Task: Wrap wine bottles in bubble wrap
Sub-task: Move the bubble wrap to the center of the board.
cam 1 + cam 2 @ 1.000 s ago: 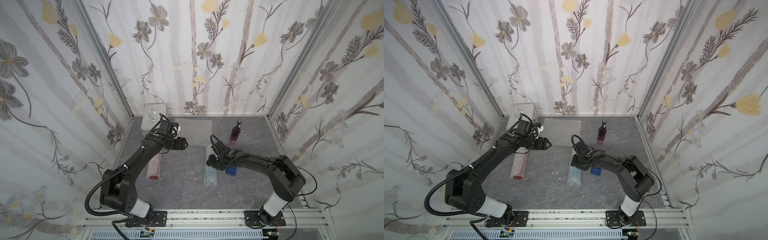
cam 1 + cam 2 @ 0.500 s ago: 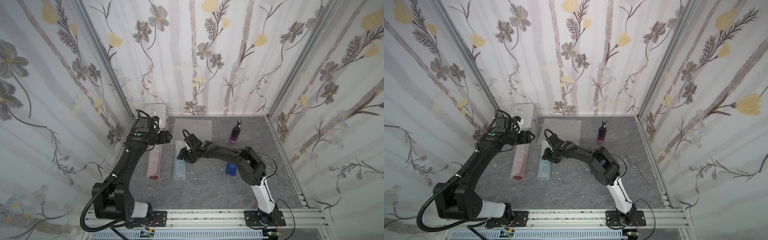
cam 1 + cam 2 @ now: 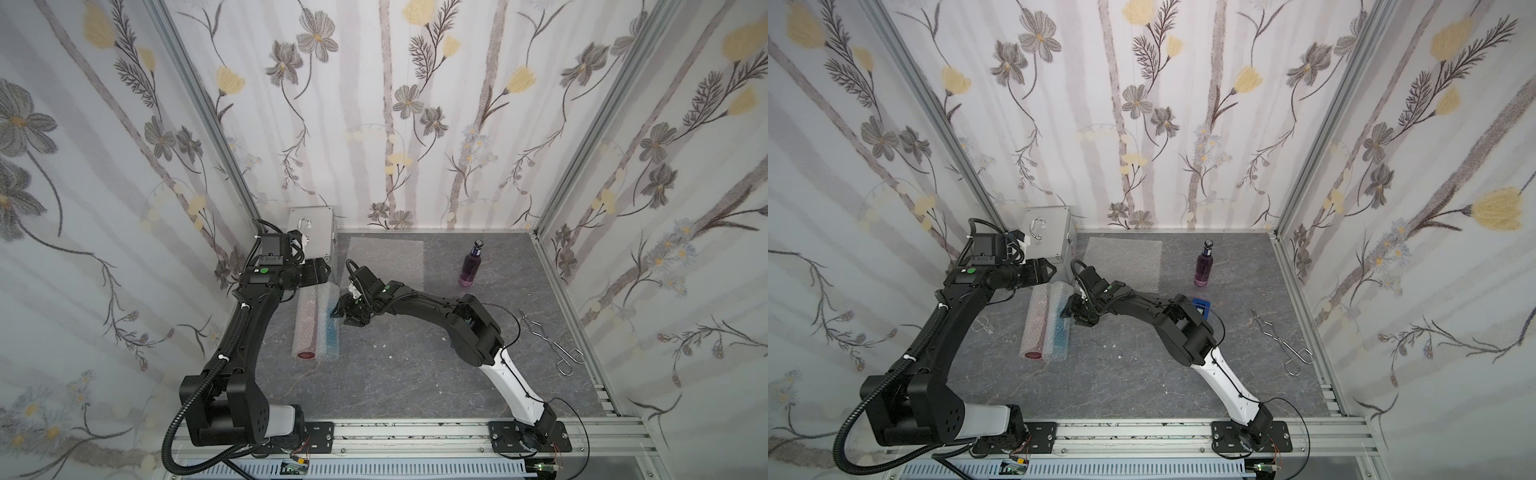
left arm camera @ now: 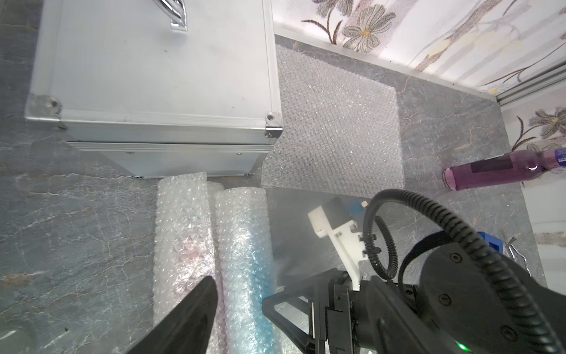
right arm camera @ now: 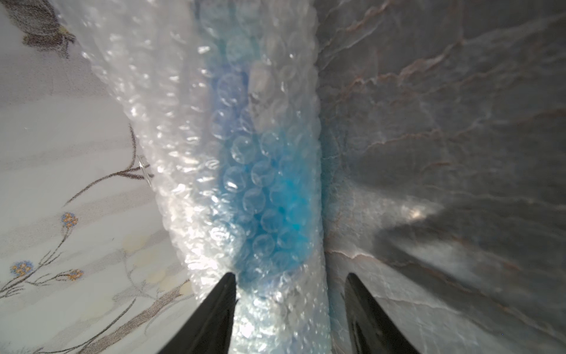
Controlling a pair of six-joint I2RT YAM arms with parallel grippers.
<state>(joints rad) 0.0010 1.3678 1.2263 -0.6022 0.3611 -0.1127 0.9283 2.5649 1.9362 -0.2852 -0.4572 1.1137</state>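
Two wine bottles lie side by side at the table's left, each rolled in bubble wrap: the red one (image 3: 305,324) and the blue one (image 3: 331,332). My right gripper (image 5: 291,275) straddles the blue roll (image 5: 269,199); one finger touches the wrap and the other stands a little off it, so it is open. Above the rolls' far ends, near the case, my left gripper (image 3: 322,270) hangs open and empty. The purple bottle (image 3: 469,266) stands upright and bare at the back right. A flat sheet of bubble wrap (image 3: 386,257) lies at the back middle.
A silver metal case (image 3: 311,235) stands in the back left corner, right behind the rolls. A blue tape dispenser (image 3: 1201,306) sits behind my right arm's elbow. Wire tongs (image 3: 550,340) lie near the right wall. The enclosure walls close in on three sides.
My right arm has carried the blue wrapped bottle from the middle of the table leftward and set it beside the red roll. My left gripper drew back toward the case.
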